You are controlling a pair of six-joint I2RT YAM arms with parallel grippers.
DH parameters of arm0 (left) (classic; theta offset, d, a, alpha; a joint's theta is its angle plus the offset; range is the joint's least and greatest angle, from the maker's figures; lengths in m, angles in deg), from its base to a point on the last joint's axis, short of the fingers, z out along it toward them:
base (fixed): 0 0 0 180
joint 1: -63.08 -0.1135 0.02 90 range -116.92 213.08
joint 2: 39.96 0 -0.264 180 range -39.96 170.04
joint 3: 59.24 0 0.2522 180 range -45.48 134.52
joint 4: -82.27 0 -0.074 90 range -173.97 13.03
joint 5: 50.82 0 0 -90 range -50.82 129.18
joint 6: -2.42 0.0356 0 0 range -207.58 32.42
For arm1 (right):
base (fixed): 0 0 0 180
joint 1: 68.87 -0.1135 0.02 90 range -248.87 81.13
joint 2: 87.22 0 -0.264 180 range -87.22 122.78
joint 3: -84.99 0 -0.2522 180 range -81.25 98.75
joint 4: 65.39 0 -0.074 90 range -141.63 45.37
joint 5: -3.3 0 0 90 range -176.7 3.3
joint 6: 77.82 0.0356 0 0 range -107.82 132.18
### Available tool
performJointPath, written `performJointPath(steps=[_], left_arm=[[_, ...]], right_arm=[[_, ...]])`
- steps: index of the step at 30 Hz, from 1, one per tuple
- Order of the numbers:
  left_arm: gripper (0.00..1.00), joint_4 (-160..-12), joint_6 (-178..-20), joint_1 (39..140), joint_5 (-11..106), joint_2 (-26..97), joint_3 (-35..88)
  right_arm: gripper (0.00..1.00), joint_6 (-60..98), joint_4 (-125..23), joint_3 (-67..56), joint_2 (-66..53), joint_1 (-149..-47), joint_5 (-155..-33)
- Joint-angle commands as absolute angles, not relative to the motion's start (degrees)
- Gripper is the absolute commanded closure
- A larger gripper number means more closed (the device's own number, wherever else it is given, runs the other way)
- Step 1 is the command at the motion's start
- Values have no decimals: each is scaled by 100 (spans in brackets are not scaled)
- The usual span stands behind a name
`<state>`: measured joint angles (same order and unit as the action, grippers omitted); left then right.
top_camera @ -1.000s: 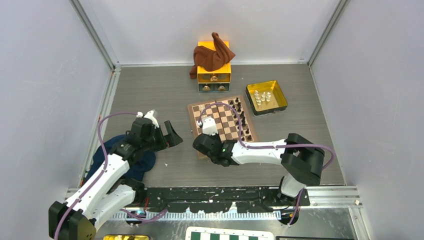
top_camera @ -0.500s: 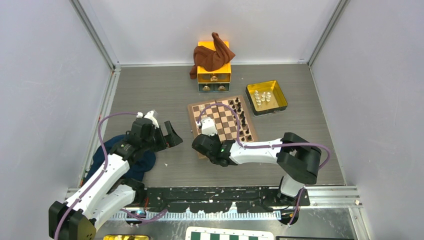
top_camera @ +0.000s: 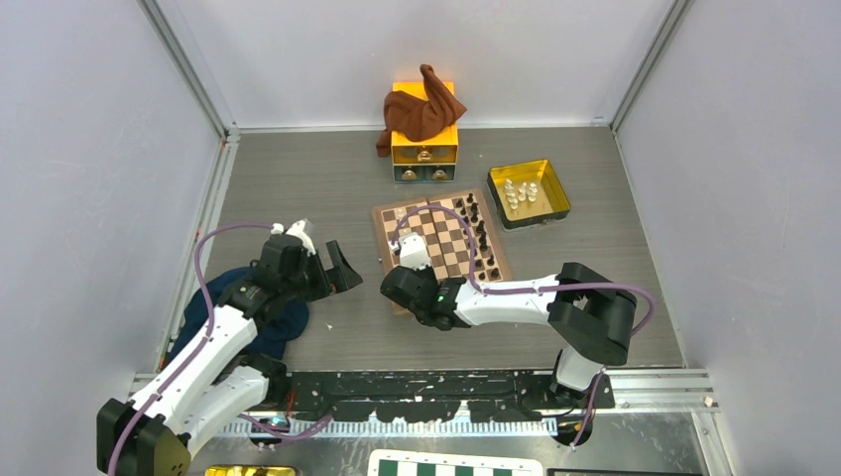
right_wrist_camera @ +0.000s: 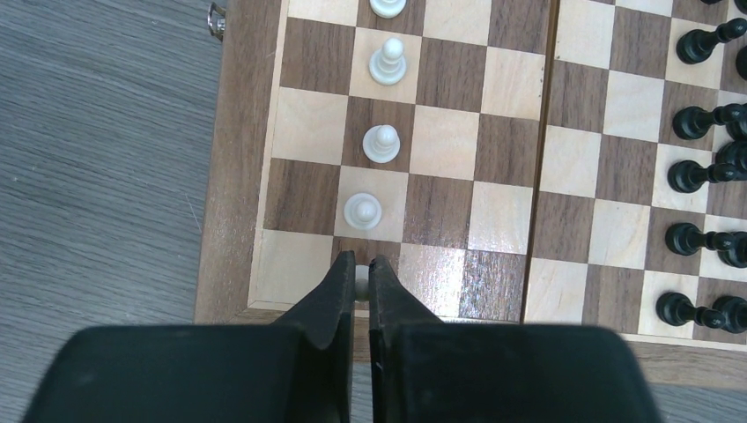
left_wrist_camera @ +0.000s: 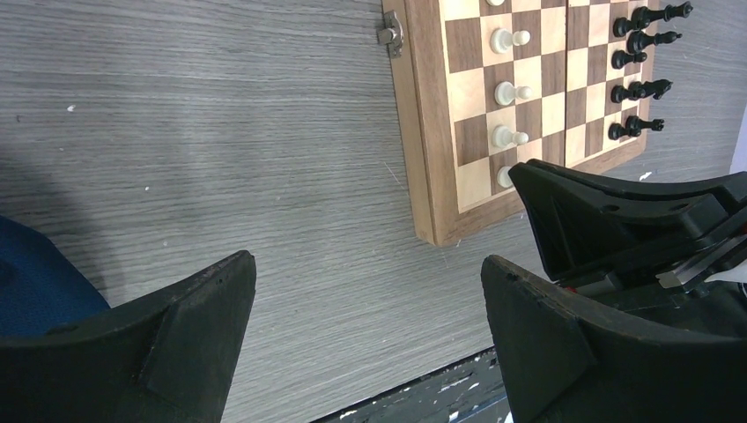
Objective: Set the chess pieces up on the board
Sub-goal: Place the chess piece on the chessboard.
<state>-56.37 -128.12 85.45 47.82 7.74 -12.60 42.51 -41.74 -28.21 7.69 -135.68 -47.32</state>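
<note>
The board (top_camera: 383, 222) lies mid-table, with its border also showing in the right wrist view (right_wrist_camera: 231, 176) and the left wrist view (left_wrist_camera: 423, 132). White pawns (right_wrist_camera: 363, 210) stand in a column along its left side. Black pieces (right_wrist_camera: 696, 176) line the right side. My right gripper (right_wrist_camera: 361, 263) is shut and empty by a small white piece (right_wrist_camera: 361, 280), above a dark square at the board's near-left corner. From above, the right gripper (top_camera: 407, 295) hides that corner. My left gripper (top_camera: 342, 268) is open and holds nothing. It hovers over bare table left of the board, and the left wrist view shows the left gripper (left_wrist_camera: 366, 264) with its jaws wide apart.
A yellow tray (top_camera: 557, 188) holding several white pieces (top_camera: 521, 193) sits right of the board's far end. An orange drawer box draped with a brown cloth (top_camera: 421, 114) stands behind the board. A blue cloth (top_camera: 273, 327) lies under the left arm. A green-and-white checkered board (top_camera: 456, 466) pokes in at the bottom.
My right gripper has stayed in place at the board's near-left corner, still shut by the white piece. The left arm has not moved.
</note>
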Motion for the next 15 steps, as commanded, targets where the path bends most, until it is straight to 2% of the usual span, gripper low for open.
performJointPath(steps=[1, 4, 7, 15], left_arm=[[0, -5907, -12837, 8531, 4858, 702, -1272], [0, -5905, -12838, 8531, 4854, 697, -1282], [0, -5911, -12845, 8531, 4856, 697, -1275], [0, -5908, -12854, 8527, 4867, 695, -1261]], right_arm=[[87, 4362, -4254, -2662, 741, -13602, -4555], [75, 4365, -4246, -2676, 720, -13609, -4557], [68, 4351, -4245, -2689, 671, -13602, -4557], [66, 4272, -4195, -2659, 572, -13602, -4553]])
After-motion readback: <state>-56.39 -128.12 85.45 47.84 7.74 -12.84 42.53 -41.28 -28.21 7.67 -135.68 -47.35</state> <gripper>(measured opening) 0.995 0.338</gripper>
